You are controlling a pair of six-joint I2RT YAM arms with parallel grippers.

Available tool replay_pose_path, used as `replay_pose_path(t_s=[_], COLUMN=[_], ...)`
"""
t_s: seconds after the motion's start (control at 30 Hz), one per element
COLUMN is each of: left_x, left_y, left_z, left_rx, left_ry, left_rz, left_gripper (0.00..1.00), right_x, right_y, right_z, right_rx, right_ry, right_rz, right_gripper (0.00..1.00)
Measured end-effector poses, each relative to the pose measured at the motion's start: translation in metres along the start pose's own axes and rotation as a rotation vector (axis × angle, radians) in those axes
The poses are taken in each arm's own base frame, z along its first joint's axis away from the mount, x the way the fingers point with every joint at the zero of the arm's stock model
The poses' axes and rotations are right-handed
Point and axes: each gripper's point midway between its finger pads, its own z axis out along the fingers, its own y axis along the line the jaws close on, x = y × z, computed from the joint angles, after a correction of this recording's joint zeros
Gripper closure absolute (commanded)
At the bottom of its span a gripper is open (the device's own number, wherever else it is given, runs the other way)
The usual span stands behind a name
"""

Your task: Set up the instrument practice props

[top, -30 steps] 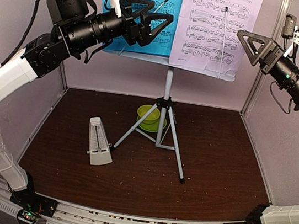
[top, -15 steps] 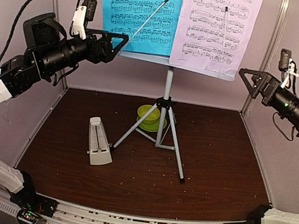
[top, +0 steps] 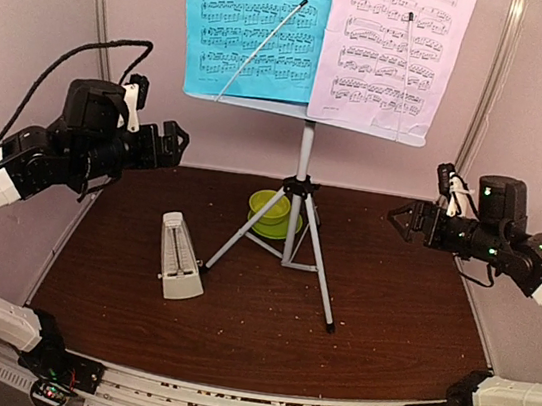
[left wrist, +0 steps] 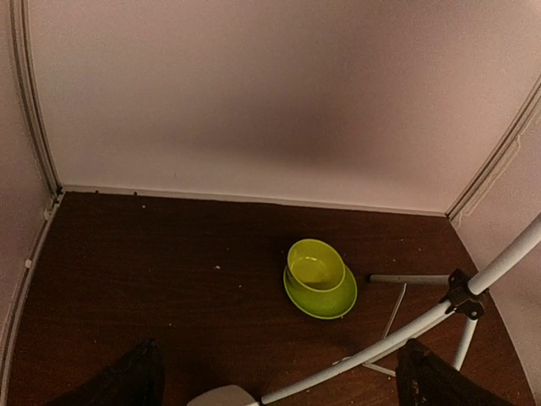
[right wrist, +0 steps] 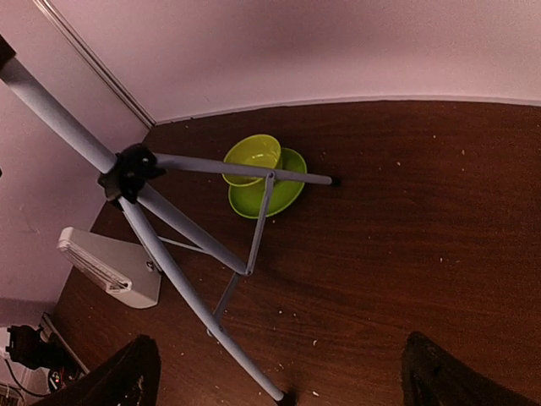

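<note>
The metronome (top: 179, 269) sits on the bench (top: 386, 320) beside the music stand (top: 308, 117); your left end effector (top: 170, 143) and right end effector (top: 397, 222) are wide open, empty; go down slowly; miss the stand's legs.

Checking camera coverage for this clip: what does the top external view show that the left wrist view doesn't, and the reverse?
Only the top view: the blue sheet and pink sheet up on the music stand, the whole metronome, the left arm and right arm. Only the left wrist view: the green bowl and saucer unobstructed by the stand's legs, plus its own fingers, spread apart. Both: the bowl, the stand's legs, the brown table, and what looks like the metronome's top edge.
</note>
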Motion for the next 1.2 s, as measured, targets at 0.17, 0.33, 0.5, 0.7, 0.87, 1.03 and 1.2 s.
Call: replay_pose_path(t_s=[0.17,0.33,0.5,0.7,0.87,1.03,1.2], left_x=[0.039,0.079,0.113,0.147,0.176,0.180,0.183], left_y=[0.013,0.022,0.032,0.039,0.044,0.044,0.044], left_z=[0.013,0.027,0.034,0.045,0.052,0.054,0.055], left_rx=[-0.078,-0.151,-0.220,-0.278,-0.323,-0.332,-0.339], left_ry=[0.122,0.248,0.353,0.458,0.549,0.560,0.563], left_rz=[-0.027,-0.064,-0.080,-0.053,-0.030,-0.049,-0.056], left_gripper=[0.02,0.02,0.02,0.02,0.02,0.03,0.10], right_x=[0.035,0.042,0.045,0.057,0.055,0.044,0.032], right_y=[-0.023,-0.034,-0.052,-0.067,-0.066,-0.056,-0.047], right_z=[0.014,0.015,0.022,0.040,0.040,0.037,0.031], right_rx=[0.072,0.115,0.225,0.318,0.311,0.264,0.219], right_ry=[0.075,0.062,0.080,0.174,0.173,0.129,0.079], right_rz=[0.035,0.079,0.136,0.148,0.150,0.153,0.154], right_gripper=[0.00,0.00,0.00,0.00,0.00,0.00,0.00])
